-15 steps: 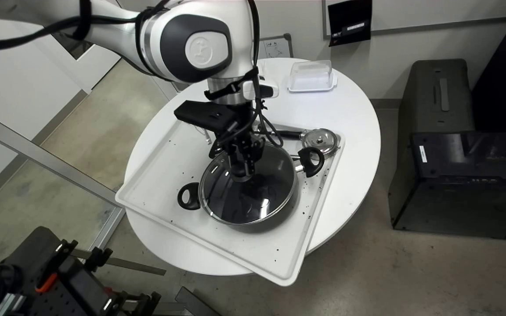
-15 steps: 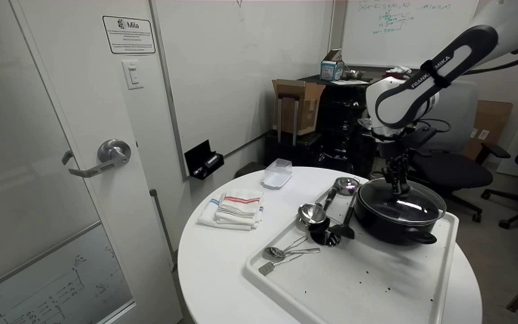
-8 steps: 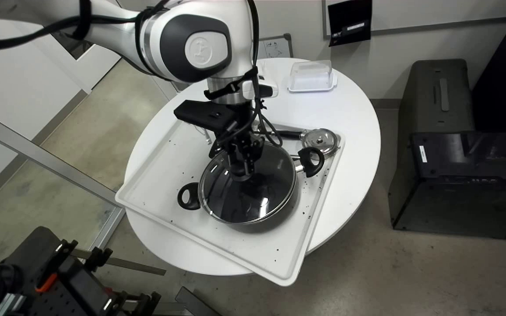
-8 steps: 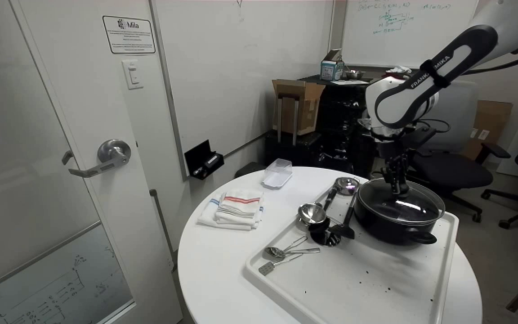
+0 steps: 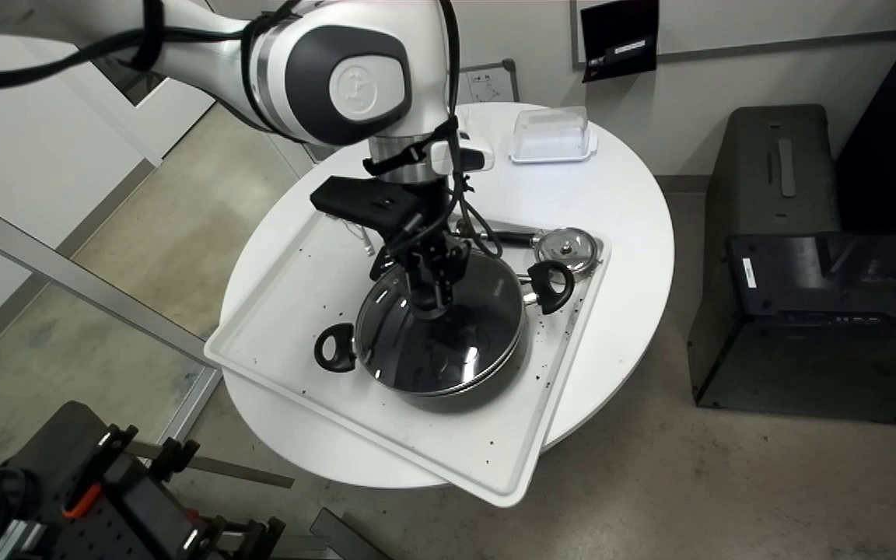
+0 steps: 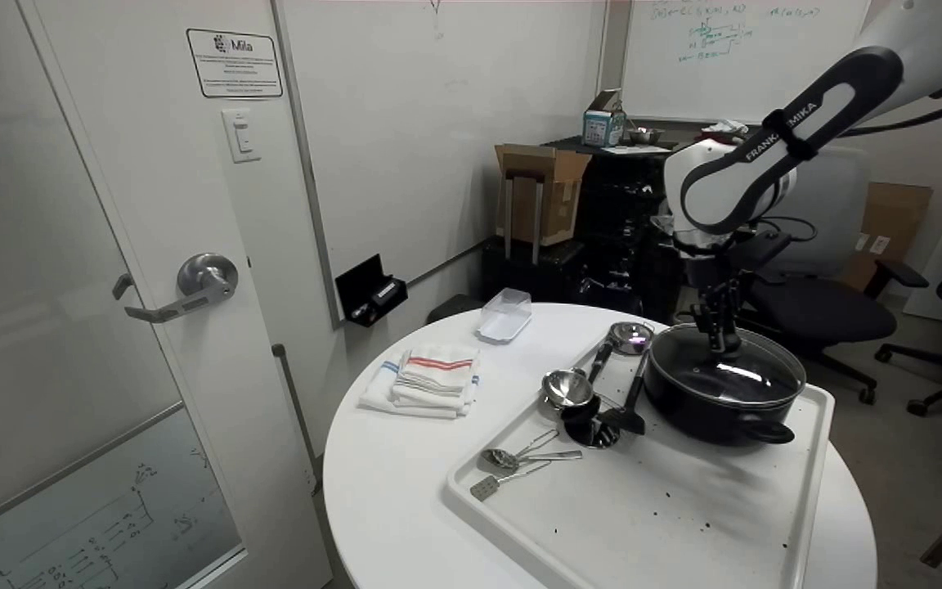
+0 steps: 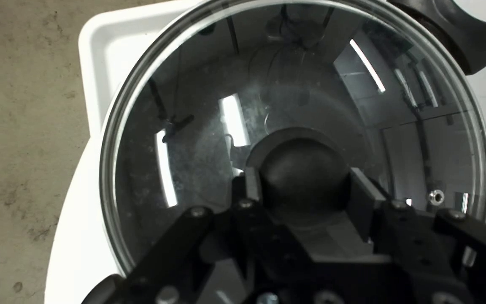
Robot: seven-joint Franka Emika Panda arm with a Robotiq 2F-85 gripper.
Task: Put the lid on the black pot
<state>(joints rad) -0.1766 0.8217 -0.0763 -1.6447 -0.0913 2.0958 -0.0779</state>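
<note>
The lid point(image 5: 432, 358) is a round clear glass disc with a metal rim and a dark round knob point(image 7: 304, 169). It also shows in an exterior view point(image 6: 708, 376). It lies level over the black pot point(image 6: 696, 419), at its rim; whether it rests fully on the rim I cannot tell. A double edge shows at the pot's front in an exterior view. The pot's side handle point(image 7: 475, 36) shows in the wrist view. My gripper point(image 7: 306, 181) points down over the lid, its two fingers shut against opposite sides of the knob. It also shows in both exterior views point(image 5: 428, 307) point(image 6: 723, 343).
The pot stands on a white tray point(image 6: 643, 532) on a round white table point(image 6: 389, 483). Ladles point(image 6: 569, 388), a black spatula point(image 6: 625, 419) and small utensils point(image 6: 520, 462) lie beside it. A clear container point(image 5: 551, 136) and folded towels point(image 6: 430, 380) are on the table.
The gripper and the lid have shifted slightly together across the top of the pot. The pot and the tray have not moved. The gripper keeps its hold on the knob.
</note>
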